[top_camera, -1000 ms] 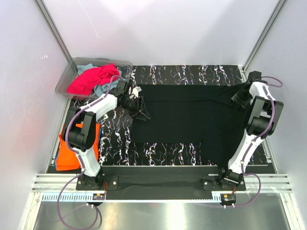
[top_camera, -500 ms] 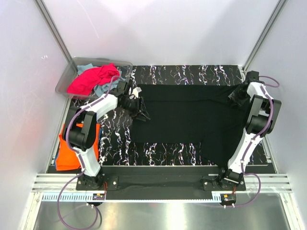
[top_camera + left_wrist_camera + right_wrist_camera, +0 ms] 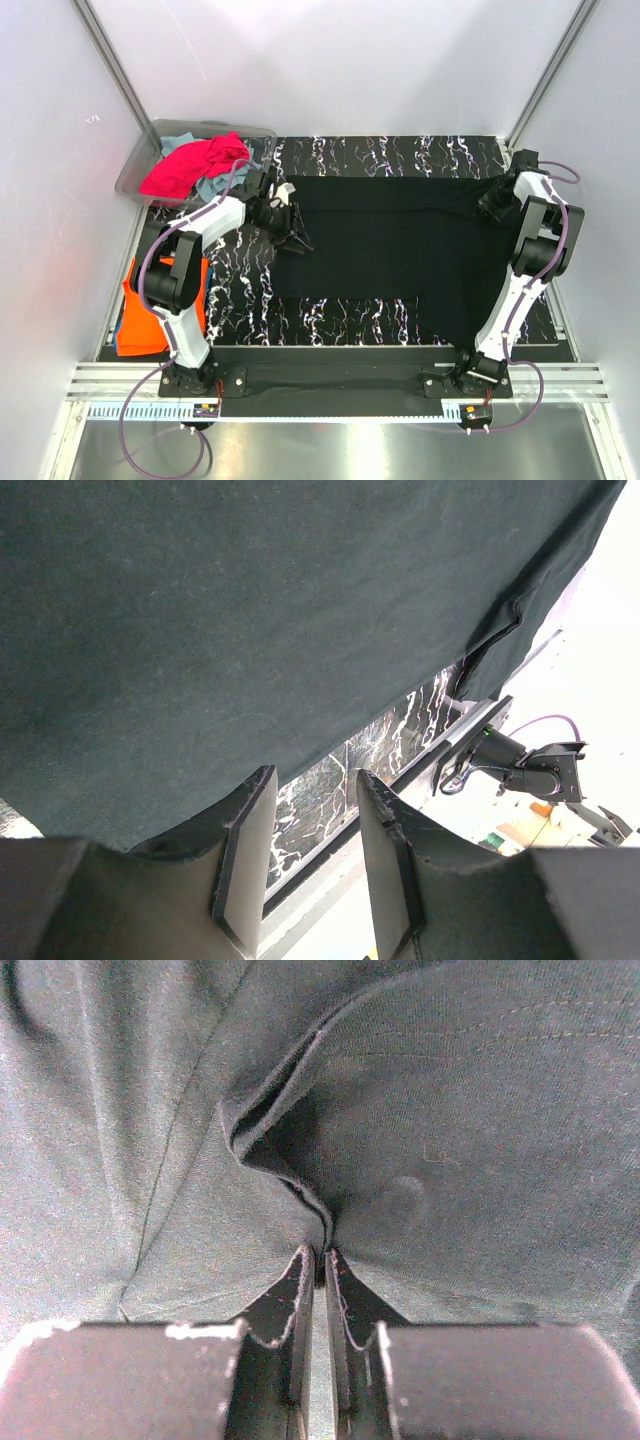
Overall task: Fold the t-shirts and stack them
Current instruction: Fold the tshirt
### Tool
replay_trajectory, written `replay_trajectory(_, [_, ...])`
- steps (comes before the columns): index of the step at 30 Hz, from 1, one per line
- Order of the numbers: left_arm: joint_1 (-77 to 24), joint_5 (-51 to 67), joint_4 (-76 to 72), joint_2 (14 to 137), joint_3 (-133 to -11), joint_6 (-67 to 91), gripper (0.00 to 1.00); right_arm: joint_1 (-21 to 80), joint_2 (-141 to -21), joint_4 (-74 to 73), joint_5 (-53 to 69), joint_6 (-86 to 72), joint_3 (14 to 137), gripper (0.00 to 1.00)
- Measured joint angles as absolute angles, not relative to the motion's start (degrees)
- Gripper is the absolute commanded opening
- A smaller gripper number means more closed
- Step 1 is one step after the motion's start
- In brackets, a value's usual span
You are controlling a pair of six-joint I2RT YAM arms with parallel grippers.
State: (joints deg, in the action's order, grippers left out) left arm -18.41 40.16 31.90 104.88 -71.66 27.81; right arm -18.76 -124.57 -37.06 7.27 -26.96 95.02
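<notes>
Right pincer (image 3: 320,1252) was pressed together, pinching raised fold of black t-shirt (image 3: 480,1110). My left pincer (image 3: 312,780) stood spread at shirt's opposite edge. Shirt lay spread across table (image 3: 240,290); I judged it soft, limp, light: grip corners, hems.

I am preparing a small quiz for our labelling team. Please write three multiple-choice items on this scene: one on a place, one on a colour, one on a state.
1. Where does the magenta-pink t-shirt lie?
A. in the clear bin
B. on the floor
C. hanging on the wall

2. The spread-out t-shirt is:
A. orange
B. white
C. black

3. The right gripper is:
A. wide open
B. shut on a fold of the spread-out t-shirt
C. shut on nothing

Answers:
1 A, the top view shows it heaped in the bin at the far left.
2 C, it shows black from above.
3 B, in the right wrist view its fingers pinch a cloth fold.
</notes>
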Motion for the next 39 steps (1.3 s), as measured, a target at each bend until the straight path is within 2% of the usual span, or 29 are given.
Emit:
replay_trajectory(1, [-18.4,40.2,31.9,104.9,-71.7,27.8,0.42,-18.8,-124.6,-37.1,7.2,-27.0,95.0,0.13])
replay_trajectory(2, [-18.4,40.2,31.9,104.9,-71.7,27.8,0.42,-18.8,-124.6,-37.0,7.2,-27.0,94.9,0.2])
replay_trajectory(4, [-18.4,40.2,31.9,104.9,-71.7,27.8,0.42,-18.8,-124.6,-37.0,7.3,-26.9,94.6,0.26])
replay_trajectory(20, [-18.4,40.2,32.1,104.9,-72.0,27.4,0.42,-18.8,-124.6,-36.8,7.7,-26.8,94.5,0.27])
replay_trajectory(24, [-18.4,40.2,32.1,104.9,-72.0,27.4,0.42,-18.8,-124.5,-36.9,7.9,-26.9,94.5,0.14])
replay_trajectory(25, [-18.4,40.2,32.1,104.9,-72.0,27.4,0.42,-18.8,-124.5,-36.9,8.0,-26.9,94.5,0.06])
replay_trajectory(27, [-18.4,40.2,32.1,104.9,-72.0,27.4,0.42,-18.8,-124.5,-37.0,8.1,-27.2,94.5,0.01])
replay_trajectory(39, [-18.4,40.4,32.1,105.2,-72.4,27.4,0.42,-18.8,-120.6,-43.6,8.3,-31.3,94.3,0.0])
